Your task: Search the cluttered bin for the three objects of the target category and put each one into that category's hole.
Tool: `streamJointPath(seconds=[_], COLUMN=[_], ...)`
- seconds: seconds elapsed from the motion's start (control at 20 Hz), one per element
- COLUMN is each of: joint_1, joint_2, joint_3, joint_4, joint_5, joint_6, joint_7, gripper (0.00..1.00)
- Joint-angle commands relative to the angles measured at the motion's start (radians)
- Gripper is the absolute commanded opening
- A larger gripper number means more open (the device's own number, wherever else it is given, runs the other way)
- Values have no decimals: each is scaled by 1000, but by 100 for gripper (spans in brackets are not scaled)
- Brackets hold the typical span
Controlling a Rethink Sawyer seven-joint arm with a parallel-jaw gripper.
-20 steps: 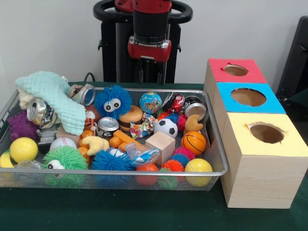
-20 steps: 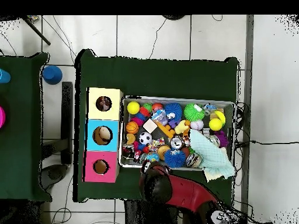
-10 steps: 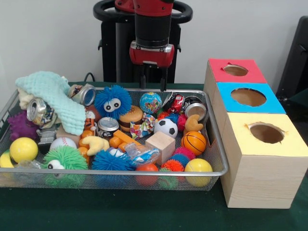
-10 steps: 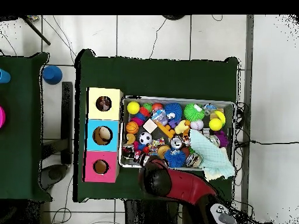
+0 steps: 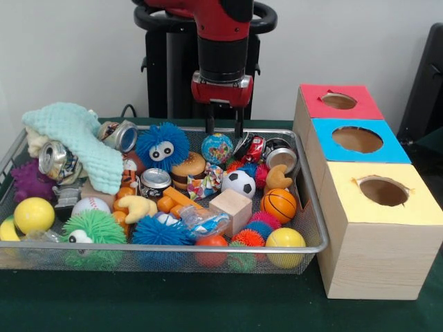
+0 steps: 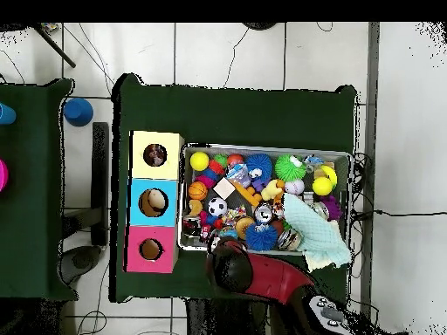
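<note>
The wire mesh bin (image 5: 173, 247) is full of toys. One multicoloured crumpled wrapper lies between a toy burger and a soccer ball; I see no other like it. My gripper (image 5: 223, 130) is open and empty. It hangs over the bin's far rim, just above a globe-printed ball (image 5: 217, 147). The yellow-topped box's hole (image 5: 383, 191) is at the near right, and in the overhead view (image 6: 154, 155) something dark lies inside it. In the overhead view the red arm (image 6: 234, 269) covers the gripper at the edge of the bin (image 6: 266, 146).
A red-topped box (image 5: 339, 101) and a blue-topped box (image 5: 356, 140) stand behind the yellow one. Around the multicoloured wrapper lie a blue puffer with eyes (image 5: 162, 146), a soccer ball (image 5: 239, 183), a basketball (image 5: 279, 205), a wooden cube (image 5: 230, 207), a mint cloth (image 5: 76, 142) and cans.
The gripper has come down from above the far rim to just over the globe-printed ball. The toys have not moved.
</note>
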Motion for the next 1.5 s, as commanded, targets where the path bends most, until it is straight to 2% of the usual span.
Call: streamJointPath(seconds=[0.05, 0.4, 0.9, 1.25, 1.5], joint_1=[-15, -26, 2, -43, -45], joint_2=[107, 151, 81, 65, 45], joint_3=[82, 90, 43, 80, 83], joint_4=[-130, -132, -110, -97, -88], joint_5=[26, 23, 22, 3, 15], joint_6=[-132, -186, -208, -269, -246], joint_7=[173, 171, 162, 184, 182], gripper=[100, 100, 100, 100, 100])
